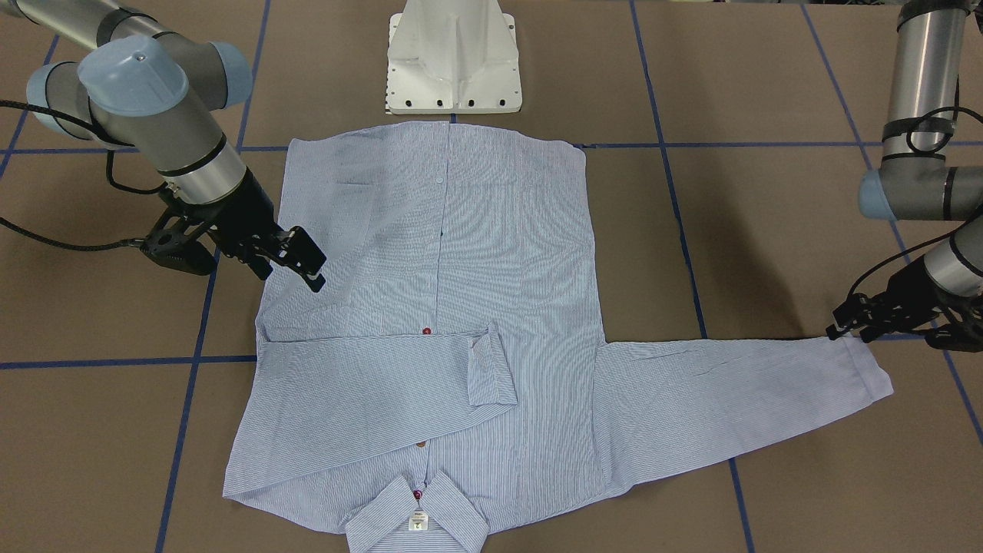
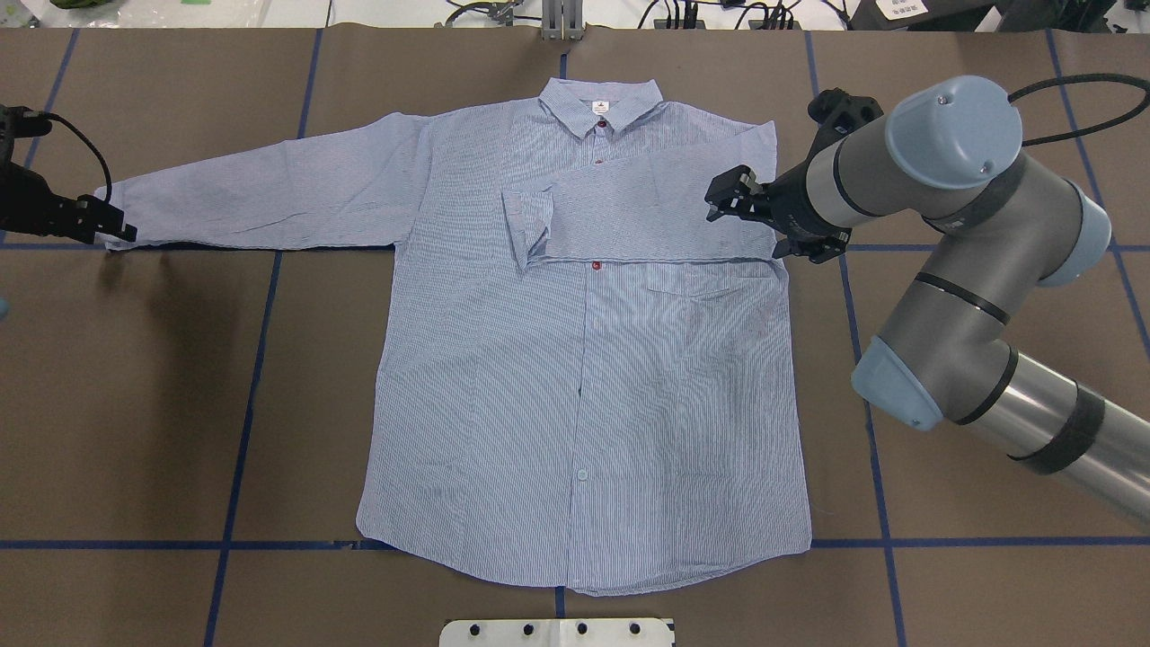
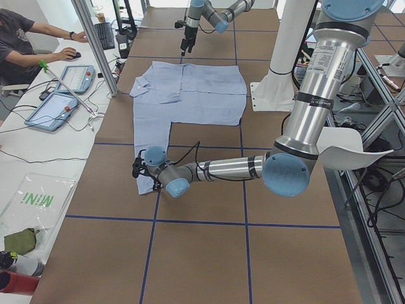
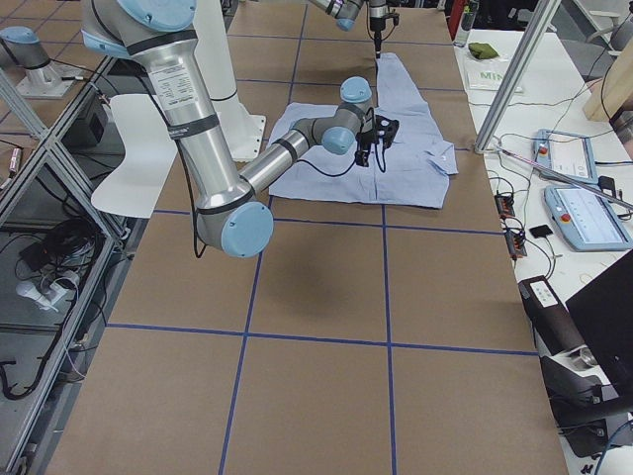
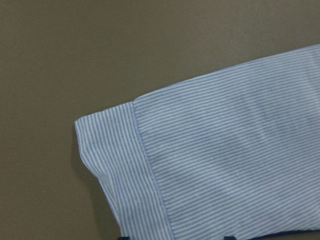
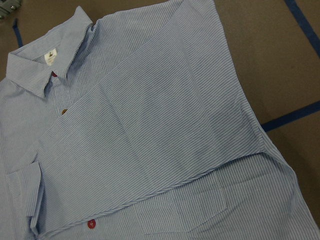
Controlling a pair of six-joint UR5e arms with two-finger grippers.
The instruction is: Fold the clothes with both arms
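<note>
- Shirt [image 2: 584, 377] lies flat on the brown, blue-taped table [image 2: 162, 404], one sleeve [image 2: 629, 211] folded across its chest.
- Right gripper [image 2: 724, 199] hovers above that fold, jaws apart, empty.
- Left gripper [image 2: 112, 226] meets the outstretched cuff [image 5: 117, 165]; grip unclear.

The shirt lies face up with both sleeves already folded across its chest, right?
Only one sleeve is folded across the shirt; the other sleeve lies stretched out on the table, as the overhead view shows. Face up is right.

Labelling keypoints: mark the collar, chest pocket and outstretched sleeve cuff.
collar [image 2: 600, 97], overhead view, centre of the collar
chest pocket [image 6: 184, 212], right wrist view, pocket middle
sleeve cuff [image 5: 119, 162], left wrist view, cuff band middle
</note>
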